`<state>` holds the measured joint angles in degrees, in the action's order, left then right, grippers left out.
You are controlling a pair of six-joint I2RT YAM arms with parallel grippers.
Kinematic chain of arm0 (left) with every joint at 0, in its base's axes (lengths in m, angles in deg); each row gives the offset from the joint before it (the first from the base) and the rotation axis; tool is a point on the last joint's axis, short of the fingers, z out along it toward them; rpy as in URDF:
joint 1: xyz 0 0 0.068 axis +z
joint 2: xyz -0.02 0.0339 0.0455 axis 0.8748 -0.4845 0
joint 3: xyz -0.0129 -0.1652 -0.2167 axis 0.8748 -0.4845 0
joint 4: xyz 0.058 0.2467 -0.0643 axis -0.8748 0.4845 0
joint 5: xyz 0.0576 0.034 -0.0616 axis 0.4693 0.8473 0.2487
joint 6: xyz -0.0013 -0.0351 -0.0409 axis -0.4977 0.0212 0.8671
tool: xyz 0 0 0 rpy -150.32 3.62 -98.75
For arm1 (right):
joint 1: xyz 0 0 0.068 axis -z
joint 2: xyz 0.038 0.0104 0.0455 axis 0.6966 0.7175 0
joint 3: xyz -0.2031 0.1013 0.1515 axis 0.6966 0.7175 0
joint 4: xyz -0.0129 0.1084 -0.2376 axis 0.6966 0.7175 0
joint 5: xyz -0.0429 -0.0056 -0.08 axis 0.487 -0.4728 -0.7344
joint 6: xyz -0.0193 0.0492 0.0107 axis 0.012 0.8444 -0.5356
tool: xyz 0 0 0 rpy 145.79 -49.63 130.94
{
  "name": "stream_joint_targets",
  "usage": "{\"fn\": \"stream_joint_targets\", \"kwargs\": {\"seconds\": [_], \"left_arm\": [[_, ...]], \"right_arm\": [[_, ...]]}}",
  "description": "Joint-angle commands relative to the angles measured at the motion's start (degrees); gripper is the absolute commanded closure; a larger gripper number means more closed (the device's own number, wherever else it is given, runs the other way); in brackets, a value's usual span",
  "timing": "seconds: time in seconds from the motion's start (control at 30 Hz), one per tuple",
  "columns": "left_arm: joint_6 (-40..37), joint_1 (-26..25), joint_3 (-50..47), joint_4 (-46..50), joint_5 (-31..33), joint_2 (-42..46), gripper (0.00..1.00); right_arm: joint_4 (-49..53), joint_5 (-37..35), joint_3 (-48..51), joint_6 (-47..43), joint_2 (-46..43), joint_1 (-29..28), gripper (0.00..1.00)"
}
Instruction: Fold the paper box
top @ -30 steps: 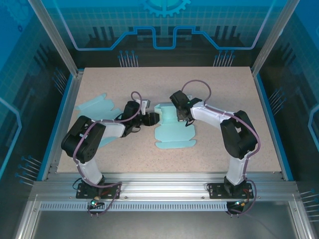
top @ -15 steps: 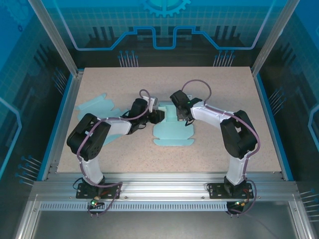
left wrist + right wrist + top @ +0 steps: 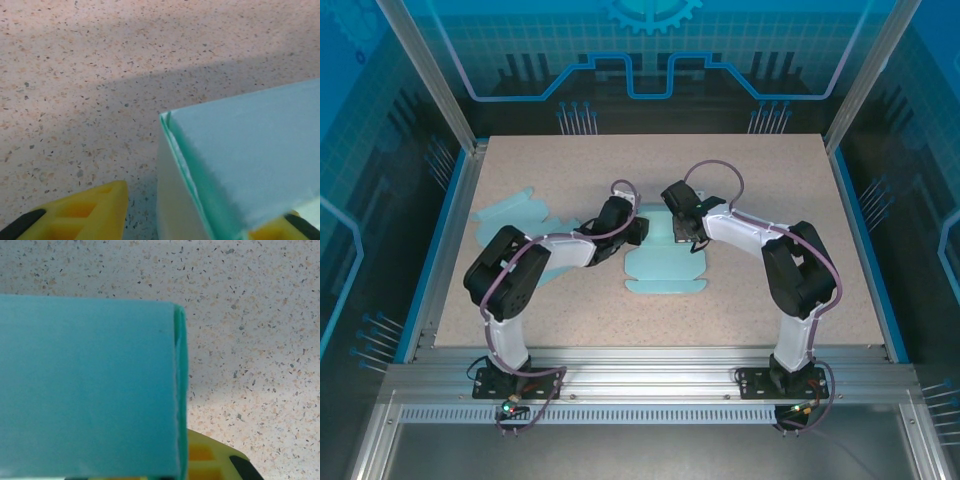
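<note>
Pinching the raised far panel of the teal paper box, at the middle of the bench, with the right claw clamped narrow on it, and straddling the box's upright left corner with the left claw part-way wide, one yellow finger clear of the wall.

The paper box is lying at the middle of the table, its far end rising between the left gripper on its left and the right gripper on its right. A flat sheet is lying well apart to the left.
</note>
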<state>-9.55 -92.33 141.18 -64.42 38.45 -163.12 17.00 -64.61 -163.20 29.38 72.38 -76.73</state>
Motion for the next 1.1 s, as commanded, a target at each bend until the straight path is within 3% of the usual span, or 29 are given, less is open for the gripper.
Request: {"fn": "stream_joint_targets", "kwargs": {"seconds": [0.0,0.17,0.5,1.07], "left_arm": [[-2.18,-1.32,3.03,6.14,9.48,-2.04,0.62],[-1.09,-3.16,6.96,13.48,16.37,-3.94,0.64],[5.22,-3.40,14.72,35.16,12.92,-5.33,0.59],[7.59,-3.32,15.62,39.09,9.41,-7.19,0.58]], "right_arm": [[3.16,0.15,0.09,-1.42,0.23,-0.07,1.00],[3.61,1.48,-0.24,-1.17,0.10,-0.11,1.00],[6.63,5.40,-3.41,-1.04,1.06,0.37,1.00],[6.68,9.92,-6.22,-1.13,4.08,1.53,1.00]]}}
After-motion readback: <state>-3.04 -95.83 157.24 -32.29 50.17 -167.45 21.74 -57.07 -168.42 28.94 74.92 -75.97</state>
